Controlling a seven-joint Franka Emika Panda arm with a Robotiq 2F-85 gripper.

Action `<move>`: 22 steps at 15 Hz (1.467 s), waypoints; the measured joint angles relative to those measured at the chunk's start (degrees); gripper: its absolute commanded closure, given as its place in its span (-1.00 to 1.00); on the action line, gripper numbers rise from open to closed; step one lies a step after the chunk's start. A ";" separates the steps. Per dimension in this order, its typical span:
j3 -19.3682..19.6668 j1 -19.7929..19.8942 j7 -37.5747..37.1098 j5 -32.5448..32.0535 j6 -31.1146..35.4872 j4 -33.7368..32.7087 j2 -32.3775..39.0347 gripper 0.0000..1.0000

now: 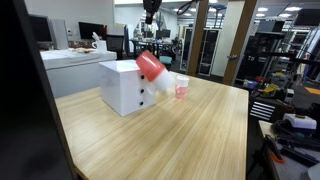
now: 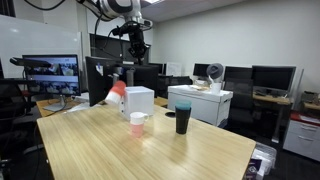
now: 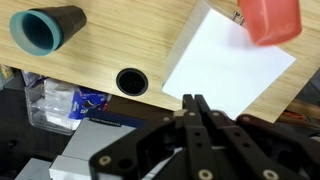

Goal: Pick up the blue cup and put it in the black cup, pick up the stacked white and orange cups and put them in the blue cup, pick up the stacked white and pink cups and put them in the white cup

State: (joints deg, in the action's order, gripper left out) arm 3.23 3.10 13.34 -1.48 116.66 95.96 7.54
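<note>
My gripper [image 3: 195,102] is shut with nothing between its fingers. It hangs high above the white box [image 3: 225,65] in both exterior views [image 1: 150,14] [image 2: 135,44]. The orange-red cup [image 1: 150,66] [image 2: 118,90] [image 3: 270,20] is tilted at the box's edge, and I cannot tell whether it rests on anything. Its white partner shows clearly. The blue cup [image 2: 182,105] [image 3: 38,31] sits nested in the black cup [image 2: 182,123] [image 3: 68,17]. The white and pink stack [image 1: 181,89] [image 2: 138,124] stands upright on the wooden table beside the box.
The wooden table [image 1: 170,135] [image 2: 150,150] has a round cable hole [image 3: 131,81] near its edge. Beyond that edge lie bags and boxes on the floor [image 3: 60,105]. Desks and monitors [image 2: 50,75] surround the table.
</note>
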 measured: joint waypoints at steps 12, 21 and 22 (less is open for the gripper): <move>0.88 0.51 0.00 -0.02 -0.32 0.01 1.10 -0.99; 0.90 0.52 0.00 -0.05 -0.31 0.01 1.14 -1.00; 0.90 0.52 0.00 -0.05 -0.31 0.01 1.14 -1.00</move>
State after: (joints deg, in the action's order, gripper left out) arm 4.13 3.62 13.34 -1.53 116.35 95.96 8.68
